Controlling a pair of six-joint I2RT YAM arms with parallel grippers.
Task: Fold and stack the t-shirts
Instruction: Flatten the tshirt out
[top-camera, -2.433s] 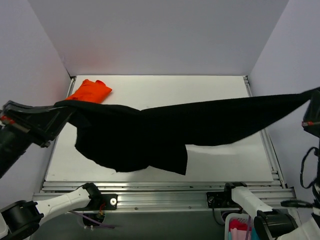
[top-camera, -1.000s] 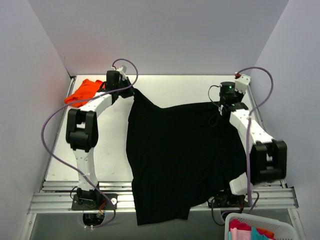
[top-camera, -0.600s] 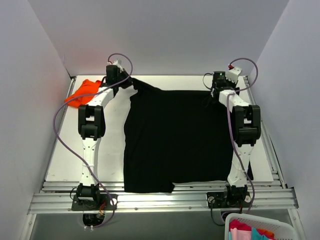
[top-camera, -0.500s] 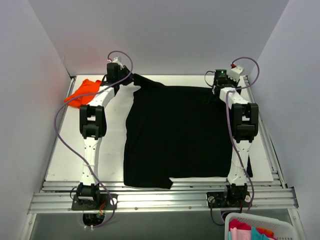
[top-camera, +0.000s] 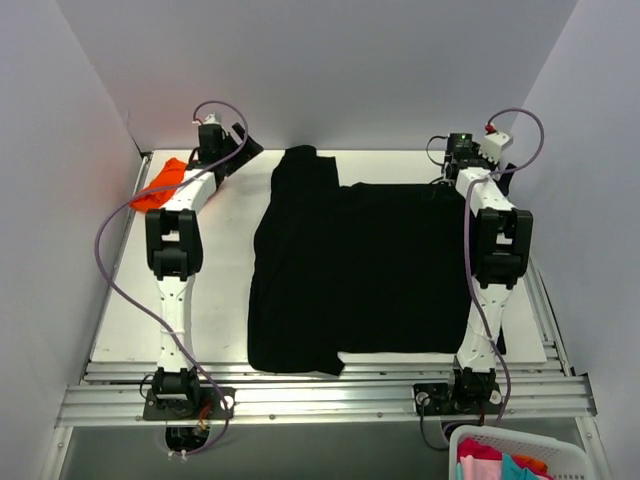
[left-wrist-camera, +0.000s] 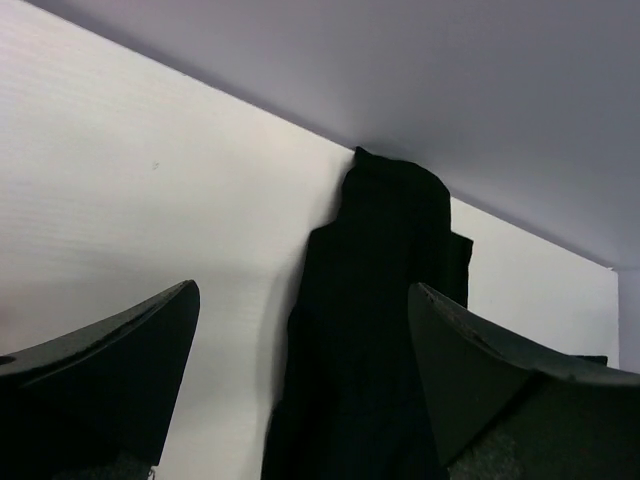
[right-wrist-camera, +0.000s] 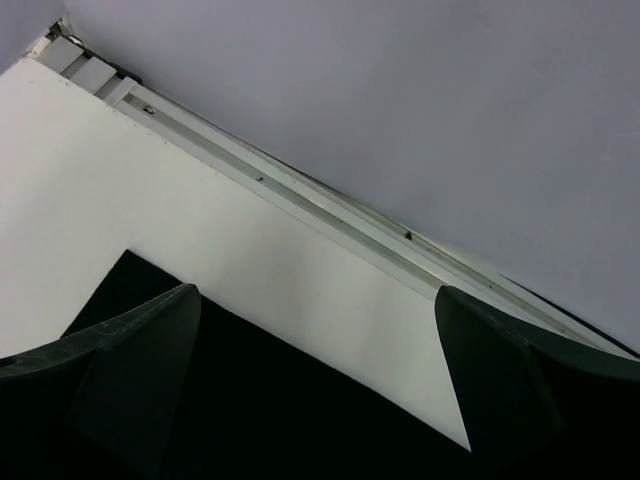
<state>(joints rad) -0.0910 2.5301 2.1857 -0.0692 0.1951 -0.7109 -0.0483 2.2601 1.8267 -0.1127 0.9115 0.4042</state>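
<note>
White table (top-camera: 215, 300) holds the black shirt (top-camera: 380, 270) just before my left claw (left-wrist-camera: 302, 292) and right claw (right-wrist-camera: 317, 292), both released; it looks soft and limp, so I would pinch its corners.

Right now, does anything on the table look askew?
Yes. The black t-shirt lies unevenly: its left side juts farther toward the back wall than the rest, and its near hem is stepped, not straight.

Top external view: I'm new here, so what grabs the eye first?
The large plain black short-sleeved t-shirt lies spread on the white table. Next, the small bright orange folded t-shirt in the far-left corner, and at the far edge the left gripper and right gripper, both open.
</note>
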